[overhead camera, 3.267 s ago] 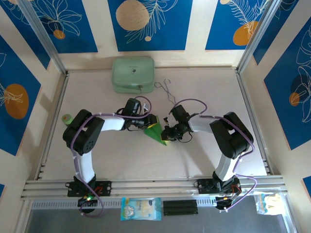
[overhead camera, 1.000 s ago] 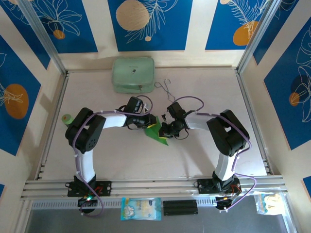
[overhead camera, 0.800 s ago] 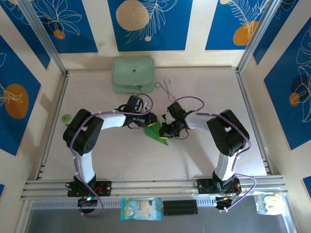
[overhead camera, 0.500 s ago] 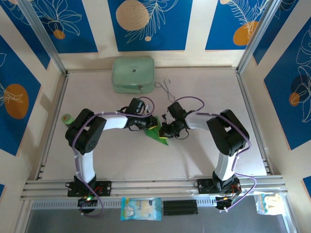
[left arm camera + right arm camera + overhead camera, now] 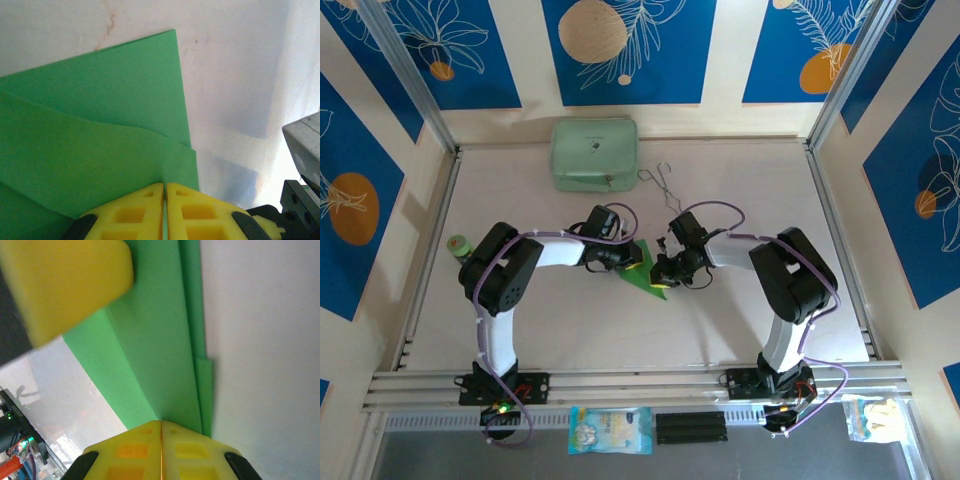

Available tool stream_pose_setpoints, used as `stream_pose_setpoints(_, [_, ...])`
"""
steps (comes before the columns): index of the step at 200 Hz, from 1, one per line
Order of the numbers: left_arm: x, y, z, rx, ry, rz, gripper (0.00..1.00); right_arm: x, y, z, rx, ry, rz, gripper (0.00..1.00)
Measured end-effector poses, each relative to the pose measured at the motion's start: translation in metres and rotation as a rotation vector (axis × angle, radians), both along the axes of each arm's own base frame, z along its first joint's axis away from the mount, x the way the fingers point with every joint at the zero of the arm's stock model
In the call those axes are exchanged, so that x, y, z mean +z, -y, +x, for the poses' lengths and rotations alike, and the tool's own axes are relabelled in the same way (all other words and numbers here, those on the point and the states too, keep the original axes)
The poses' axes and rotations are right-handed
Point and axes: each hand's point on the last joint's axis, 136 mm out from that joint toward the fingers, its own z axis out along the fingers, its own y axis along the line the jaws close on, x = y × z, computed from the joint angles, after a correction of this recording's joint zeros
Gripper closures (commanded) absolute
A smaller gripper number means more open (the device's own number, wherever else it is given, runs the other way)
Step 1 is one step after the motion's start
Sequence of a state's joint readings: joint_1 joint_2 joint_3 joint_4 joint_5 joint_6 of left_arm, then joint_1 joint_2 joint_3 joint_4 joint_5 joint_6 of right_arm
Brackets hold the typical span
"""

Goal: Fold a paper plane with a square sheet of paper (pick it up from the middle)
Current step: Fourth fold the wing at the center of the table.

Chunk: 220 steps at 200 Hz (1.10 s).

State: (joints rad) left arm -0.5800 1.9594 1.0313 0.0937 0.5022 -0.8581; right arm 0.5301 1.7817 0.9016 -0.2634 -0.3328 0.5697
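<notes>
The bright green sheet of paper (image 5: 646,279) lies folded into a narrow pointed shape at the table's middle, between both grippers. My left gripper (image 5: 632,261) comes at its upper left edge. In the left wrist view the folded layers (image 5: 95,135) spread ahead of the left gripper (image 5: 165,186), whose yellow fingertips are shut with a green sliver pinched between them. My right gripper (image 5: 663,274) is at the paper's right side. In the right wrist view the right gripper (image 5: 161,424) is shut on the paper's long creased ridge (image 5: 160,360). The left gripper's yellow finger (image 5: 65,285) shows at top left.
A pale mint case (image 5: 595,153) stands at the table's back, with thin wire tongs (image 5: 663,186) beside it. A small green roll (image 5: 459,243) sits by the left arm's elbow. Metal rails (image 5: 620,385) run along the near edge, with a snack packet (image 5: 610,430) below.
My left gripper has closed its fingers on the paper's edge and come down slightly. The paper has hardly moved. The right gripper has hardly moved.
</notes>
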Motion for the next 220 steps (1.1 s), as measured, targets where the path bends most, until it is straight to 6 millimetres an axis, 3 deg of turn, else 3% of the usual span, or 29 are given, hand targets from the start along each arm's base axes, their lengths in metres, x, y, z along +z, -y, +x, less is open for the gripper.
stream_pose_setpoints(65, [-0.001,0.0,0.0,0.002,0.002,0.002,0.88,0.003,0.016,-0.026,0.0,-0.06,-0.035,0.91])
stream_pose_setpoints(220, [-0.001,-0.001,0.0,0.003,0.001,0.006,0.89,-0.005,0.021,-0.031,-0.009,-0.067,-0.026,0.91])
